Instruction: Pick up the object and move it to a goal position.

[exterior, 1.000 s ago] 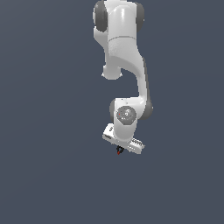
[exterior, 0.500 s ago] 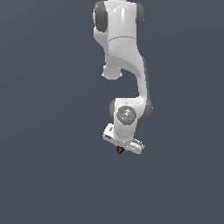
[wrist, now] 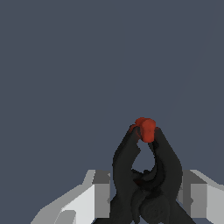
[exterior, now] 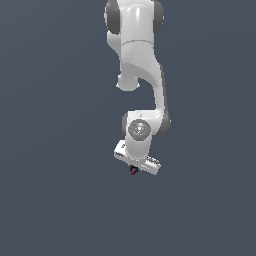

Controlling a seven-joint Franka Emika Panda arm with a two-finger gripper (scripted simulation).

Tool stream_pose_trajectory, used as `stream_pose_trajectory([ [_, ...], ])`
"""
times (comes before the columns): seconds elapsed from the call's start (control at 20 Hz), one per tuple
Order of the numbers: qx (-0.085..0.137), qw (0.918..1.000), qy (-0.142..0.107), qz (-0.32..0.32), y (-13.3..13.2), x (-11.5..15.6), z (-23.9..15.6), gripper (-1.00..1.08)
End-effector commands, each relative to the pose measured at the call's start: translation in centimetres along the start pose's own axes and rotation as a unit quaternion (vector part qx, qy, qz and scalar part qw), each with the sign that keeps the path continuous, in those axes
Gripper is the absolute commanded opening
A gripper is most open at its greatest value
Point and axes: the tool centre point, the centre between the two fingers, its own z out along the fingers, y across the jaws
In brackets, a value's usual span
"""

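Observation:
The object (exterior: 133, 171) is a tiny black pronged thing with a red tip, poking out just beneath the white hand of the arm in the exterior view. In the wrist view the object (wrist: 147, 170) fills the gap between the two white fingers (wrist: 95, 194), and its dark prongs cross and rise to a red tip (wrist: 145, 128). My gripper (exterior: 135, 168) is shut on it, with the fingers pressed against its base. The lower part of the object is in plain view between the fingers.
A plain dark grey-blue surface (exterior: 55, 200) lies all around in both views. The arm's white links (exterior: 140, 60) reach down from the top of the exterior view.

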Motion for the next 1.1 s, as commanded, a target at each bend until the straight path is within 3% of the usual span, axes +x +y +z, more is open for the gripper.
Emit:
stream_pose_trajectory([
  [0.0, 0.0, 1.0, 0.0, 0.001, 1.3, 0.1, -0.1, -1.0],
  [0.25, 0.0, 1.0, 0.0, 0.001, 5.7, 0.2, -0.3, -1.0],
  [0.8, 0.0, 1.0, 0.0, 0.001, 18.2, 0.8, -0.8, -1.0],
  [1.05, 0.0, 1.0, 0.0, 0.001, 22.0, 1.2, -1.0, -1.0],
])
